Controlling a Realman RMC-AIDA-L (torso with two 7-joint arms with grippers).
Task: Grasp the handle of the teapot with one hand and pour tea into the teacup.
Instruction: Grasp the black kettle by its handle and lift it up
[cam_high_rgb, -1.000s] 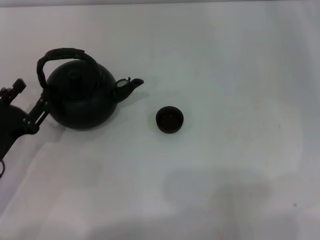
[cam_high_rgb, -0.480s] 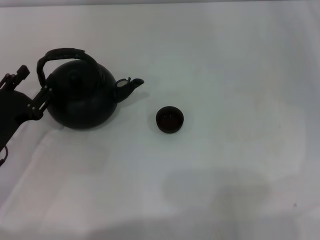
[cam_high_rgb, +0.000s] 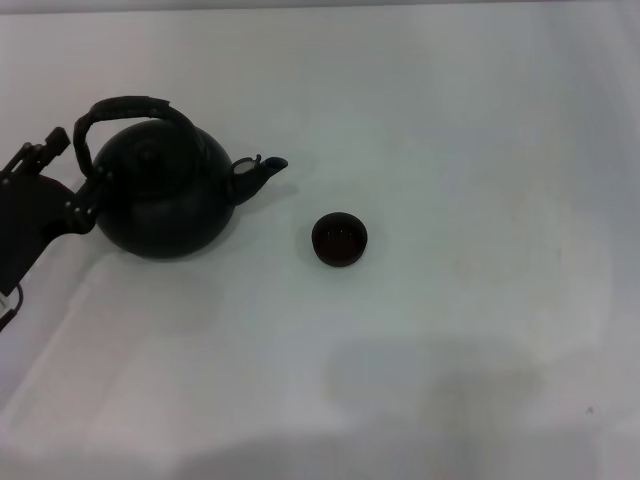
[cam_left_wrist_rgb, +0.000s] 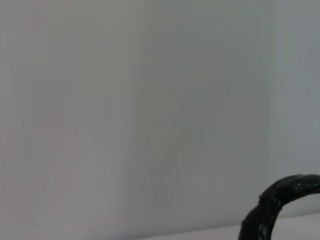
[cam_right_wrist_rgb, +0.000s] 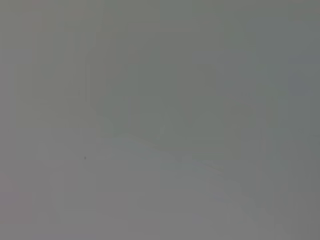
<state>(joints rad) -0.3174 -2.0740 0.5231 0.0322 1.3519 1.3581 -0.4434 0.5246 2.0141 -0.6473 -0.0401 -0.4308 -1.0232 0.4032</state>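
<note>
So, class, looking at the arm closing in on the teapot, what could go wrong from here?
1. The left hand sits low beside the teapot, below the handle's arch; it may nudge the pot instead of gripping.
2. The teacup is small and stands apart from the spout; a pour could miss.

L pincer (cam_high_rgb: 75, 170) nearer teapot (cam_high_rgb: 160, 200) handle (cam_high_rgb: 125, 108)

Teapot (cam_high_rgb: 160, 205) matt black; handle (cam_high_rgb: 125, 106) rough, wrapped; teacup (cam_high_rgb: 339, 239) dark, slightly glossy.
</note>
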